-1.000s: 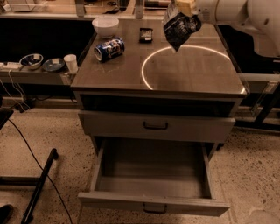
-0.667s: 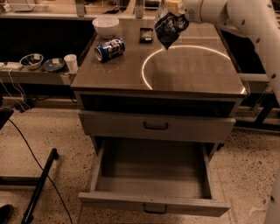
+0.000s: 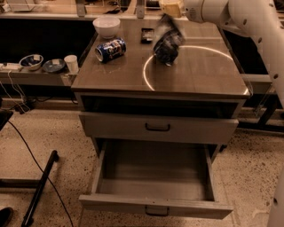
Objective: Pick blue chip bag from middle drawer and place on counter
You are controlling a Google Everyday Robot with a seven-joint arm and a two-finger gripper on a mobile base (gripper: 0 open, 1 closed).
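Note:
The blue chip bag (image 3: pixel 167 43) is a dark crumpled foil bag, blurred, at the back of the counter (image 3: pixel 199 75), on the left edge of the white circle. Its lower end is at the counter surface or just above it. My gripper (image 3: pixel 171 9) is directly above the bag at the top edge of the view, on the white arm (image 3: pixel 239 15) that comes in from the upper right. The bag no longer hangs from it. The middle drawer (image 3: pixel 155 201) is pulled out at the bottom, and its box is bare.
A blue-and-white drink can (image 3: pixel 110 49) lies on the counter's left side, a white bowl (image 3: pixel 106 25) behind it, and a small dark object (image 3: pixel 147 35) beside the bag. The closed drawer front (image 3: pixel 157 127) sits above the open drawer. Bowls and a cup (image 3: pixel 70 63) stand on a low shelf at the left.
The gripper and bag have moved left across the back of the counter, and the bag now sits lower, down at the counter surface.

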